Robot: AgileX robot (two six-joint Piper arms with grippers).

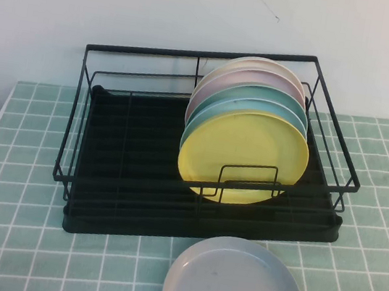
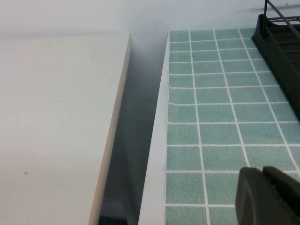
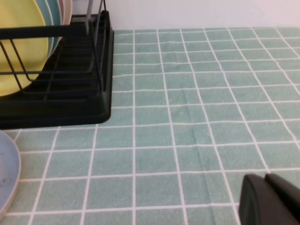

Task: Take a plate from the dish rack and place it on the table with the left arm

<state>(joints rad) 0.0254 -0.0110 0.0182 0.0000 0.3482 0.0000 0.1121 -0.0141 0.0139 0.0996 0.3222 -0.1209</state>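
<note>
Grey plate at the near edge, yellow plate waiting in the rack, both arms back.

The grey-lavender plate (image 1: 235, 285) lies flat on the table (image 1: 12, 235) nearest the camera, just in front of the dish rack (image 1: 138, 181). The pale-yellow plate (image 1: 243, 156) stands on edge at the front of a row of plates in the rack's right half, leaning back against a light-blue plate (image 1: 259, 105). The left tool (image 2: 269, 196), fingers closed together and holding nothing, hovers low over the table's left border, well apart from the rack. The right tool (image 3: 269, 199) hangs over bare tiles to the rack's right, and it appears closed and empty. The reach seems not yet begun; next, I judge, the left tool must open, travel to the yellow plate's upper rim, and pinch it.
</note>
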